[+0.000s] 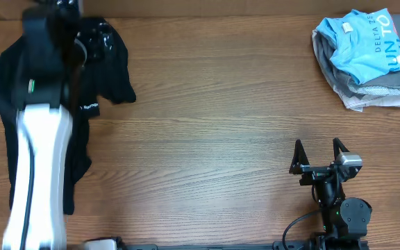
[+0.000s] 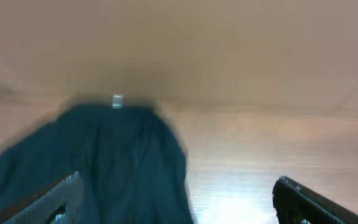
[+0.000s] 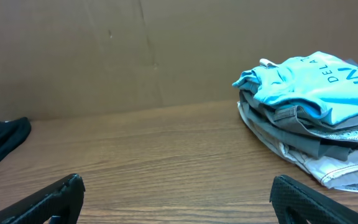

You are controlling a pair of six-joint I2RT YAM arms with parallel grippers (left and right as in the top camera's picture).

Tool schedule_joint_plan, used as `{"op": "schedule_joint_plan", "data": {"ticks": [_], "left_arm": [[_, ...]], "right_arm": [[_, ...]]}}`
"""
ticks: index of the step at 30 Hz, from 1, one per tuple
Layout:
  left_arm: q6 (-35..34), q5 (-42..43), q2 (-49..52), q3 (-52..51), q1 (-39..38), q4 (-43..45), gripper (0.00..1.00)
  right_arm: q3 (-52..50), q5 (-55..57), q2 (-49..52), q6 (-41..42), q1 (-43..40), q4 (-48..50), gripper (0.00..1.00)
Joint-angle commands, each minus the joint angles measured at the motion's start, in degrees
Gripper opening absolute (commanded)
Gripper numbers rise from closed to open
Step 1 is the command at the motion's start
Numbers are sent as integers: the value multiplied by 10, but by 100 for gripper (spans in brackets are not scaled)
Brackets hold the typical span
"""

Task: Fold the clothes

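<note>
Lying at the left end of the table (image 1: 214, 139), the black shirt (image 1: 113, 80) is crumpled, with a small white logo (image 1: 89, 107) facing up. The left arm (image 1: 40, 160) reaches across it toward the table's far edge. The left wrist view is blurred. It shows the left gripper (image 2: 179, 196) released, fingers wide apart, over the shirt's right edge and bare wood.

The light blue T-shirt (image 1: 358, 52) sits at the table's far right corner, bunched on top of a pile of grey and off-white garments (image 1: 377, 94), dark blue lettering upward.

The right gripper (image 1: 317, 147) is near the table's front edge on the right side. It is released, jaws spread, grasping nothing, and well apart from the pile.
</note>
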Motion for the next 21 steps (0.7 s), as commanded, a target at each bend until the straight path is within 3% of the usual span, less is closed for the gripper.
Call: {"op": "schedule_joint_plan", "data": {"ticks": [1,12,17,21], "left_arm": [[30,57,-116,-150,-4,78,100],[8,58,-473,-593,-3,308,100],[-12,58,-614,-742,12,389,100],[-18,54,-678,-804,16,424,100]], "right_arm": [[-6,0,-6,3,-2,2,100],[-6,0,-6,3,-2,2,100],[-6,0,-6,3,-2,2,100],[-6,0,-6,3,-2,2,100]]}}
